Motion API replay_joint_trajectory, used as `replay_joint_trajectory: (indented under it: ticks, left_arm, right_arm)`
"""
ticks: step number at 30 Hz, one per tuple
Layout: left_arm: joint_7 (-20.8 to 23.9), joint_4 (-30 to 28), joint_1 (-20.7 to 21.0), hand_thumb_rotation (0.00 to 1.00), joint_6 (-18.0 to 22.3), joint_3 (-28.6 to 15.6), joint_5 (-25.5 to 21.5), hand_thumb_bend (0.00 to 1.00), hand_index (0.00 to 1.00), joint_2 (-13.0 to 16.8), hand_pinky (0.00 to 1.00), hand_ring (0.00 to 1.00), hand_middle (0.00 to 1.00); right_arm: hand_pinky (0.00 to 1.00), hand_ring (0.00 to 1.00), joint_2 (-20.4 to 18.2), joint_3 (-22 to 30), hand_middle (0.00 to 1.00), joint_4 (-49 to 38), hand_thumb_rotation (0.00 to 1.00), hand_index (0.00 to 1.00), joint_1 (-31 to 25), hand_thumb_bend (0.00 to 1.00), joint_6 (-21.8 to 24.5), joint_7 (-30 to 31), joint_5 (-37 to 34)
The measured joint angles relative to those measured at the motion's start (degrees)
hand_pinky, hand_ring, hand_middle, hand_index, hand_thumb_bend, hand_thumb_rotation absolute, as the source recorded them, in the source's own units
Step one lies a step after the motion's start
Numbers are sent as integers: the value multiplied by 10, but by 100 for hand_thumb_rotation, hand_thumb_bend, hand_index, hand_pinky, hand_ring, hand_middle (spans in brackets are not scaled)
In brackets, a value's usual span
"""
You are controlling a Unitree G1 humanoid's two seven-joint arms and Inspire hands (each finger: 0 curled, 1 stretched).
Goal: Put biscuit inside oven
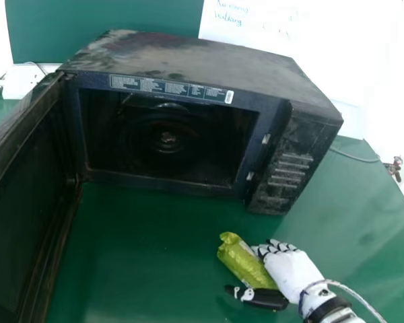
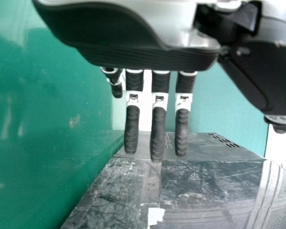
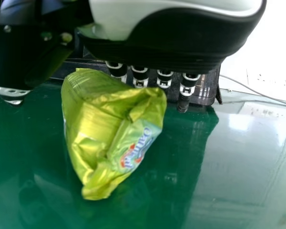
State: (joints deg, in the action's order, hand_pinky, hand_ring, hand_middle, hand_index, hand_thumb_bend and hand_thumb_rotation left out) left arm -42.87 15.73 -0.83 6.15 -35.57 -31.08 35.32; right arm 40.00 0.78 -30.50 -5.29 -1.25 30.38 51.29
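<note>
At the head view's lower right is my right hand (image 1: pixel 291 270), with a yellow-green biscuit packet (image 1: pixel 246 261) between its open fingers and its thumb. The right wrist view has the packet (image 3: pixel 102 129) under the palm of my right hand (image 3: pixel 171 50), partly covering the fingers. The black microwave oven (image 1: pixel 288 161) stands beyond the packet, its door (image 1: pixel 27 222) swung open on the left and its cavity (image 1: pixel 168 134) facing me. In the left wrist view, my left hand (image 2: pixel 158 129) has straight fingers and holds nothing, near a dark scratched surface (image 2: pixel 200 181).
The green table (image 1: pixel 141 249) extends in front of the oven and to its right. A white socket box (image 1: pixel 21 82) is behind the oven at the left. A cable (image 1: pixel 357 156) runs out at the oven's right. A sheet with handwriting (image 1: pixel 256 27) is behind it.
</note>
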Motion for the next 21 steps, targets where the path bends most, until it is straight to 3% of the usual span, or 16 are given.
replay_joint_trajectory:
  ticks: [5, 8, 15, 17, 18, 20, 21]
  left_arm:
    - [1, -4, -3, 49, 10, 0, 9, 95, 48, 0, 37, 50, 45]
    - [1, -8, -5, 48, 22, 0, 12, 95, 48, 0, 36, 46, 43]
    - [0, -19, -6, 48, 21, 0, 9, 96, 47, 0, 33, 43, 41]
    - [6, -19, -6, 48, 21, 0, 8, 96, 48, -1, 32, 43, 41]
    - [15, -19, -6, 48, 21, -1, 8, 96, 49, -3, 32, 43, 41]
    - [42, -21, -6, 48, 20, -1, 8, 95, 49, -11, 32, 43, 41]
    - [55, -23, -6, 48, 18, -1, 9, 95, 50, -15, 33, 44, 42]
  right_arm:
    - [93, 100, 0, 0, 96, 5, 64, 94, -1, 86, -7, -8, 0]
    - [95, 100, 1, -2, 96, 12, 49, 93, 0, 85, -8, -11, 1]
    - [99, 100, 1, -7, 98, 32, 33, 91, -1, 81, -17, -37, 14]
    - [89, 100, 1, -7, 92, 38, 22, 85, -1, 82, -21, -46, 19]
    - [79, 97, 1, -8, 88, 41, 11, 80, -1, 84, -22, -49, 21]
    - [65, 84, 2, -7, 77, 43, 3, 72, 0, 89, -25, -64, 23]
    - [57, 70, 2, -7, 68, 43, 1, 67, 1, 91, -25, -66, 23]
